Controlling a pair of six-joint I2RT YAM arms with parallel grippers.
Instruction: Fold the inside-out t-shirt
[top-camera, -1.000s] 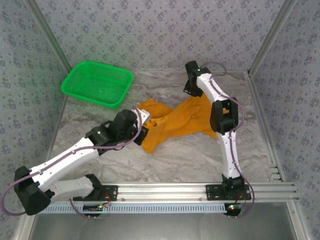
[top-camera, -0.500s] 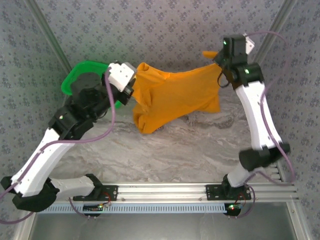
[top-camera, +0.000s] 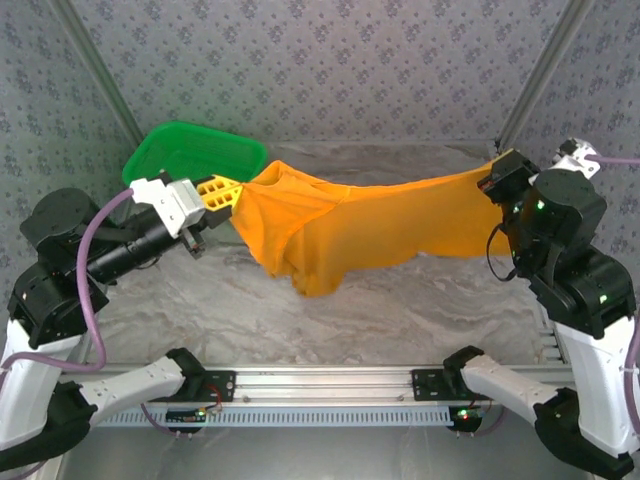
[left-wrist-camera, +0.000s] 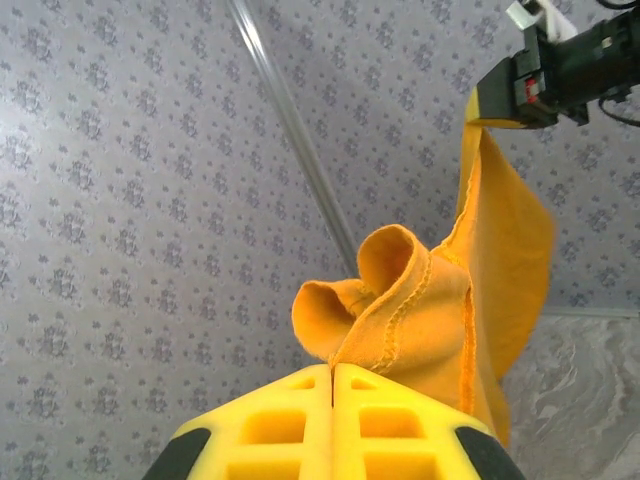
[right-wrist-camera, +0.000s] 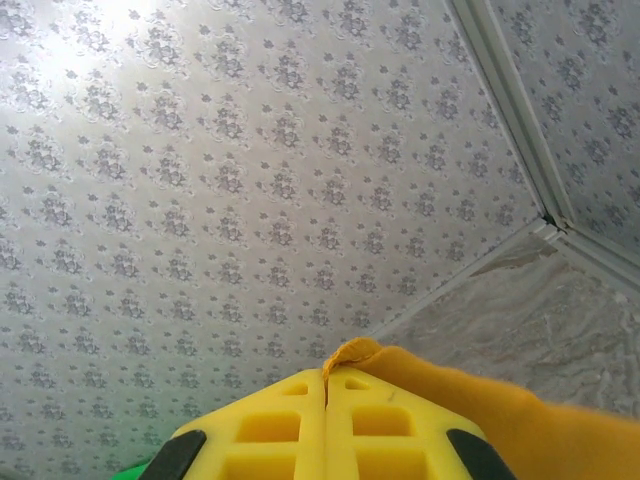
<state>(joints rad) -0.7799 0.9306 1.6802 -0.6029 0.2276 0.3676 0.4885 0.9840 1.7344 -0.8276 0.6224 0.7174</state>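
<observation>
The orange-yellow inside-out t-shirt (top-camera: 360, 225) hangs stretched in the air between both grippers, its lower part sagging toward the table. My left gripper (top-camera: 238, 192) is shut on the shirt's left edge, where a stitched hem (left-wrist-camera: 400, 305) bunches just past the yellow fingertips (left-wrist-camera: 333, 372). At the right, my right gripper (top-camera: 492, 180) is shut on the other end, with a small fold of cloth (right-wrist-camera: 352, 350) pinched between its yellow fingers (right-wrist-camera: 327, 385). The left wrist view also shows the right gripper (left-wrist-camera: 520, 90) holding the far end of the shirt.
A green mesh basket (top-camera: 180, 160) stands at the back left of the table, partly behind the left gripper. Patterned walls enclose the marbled table (top-camera: 400, 310) on three sides. A metal rail (top-camera: 330, 385) with both arm bases runs along the near edge.
Both arms rose and spread apart, lifting the shirt off the table and pulling it into a taut span. The left gripper swung out to the left, the right gripper to the far right.
</observation>
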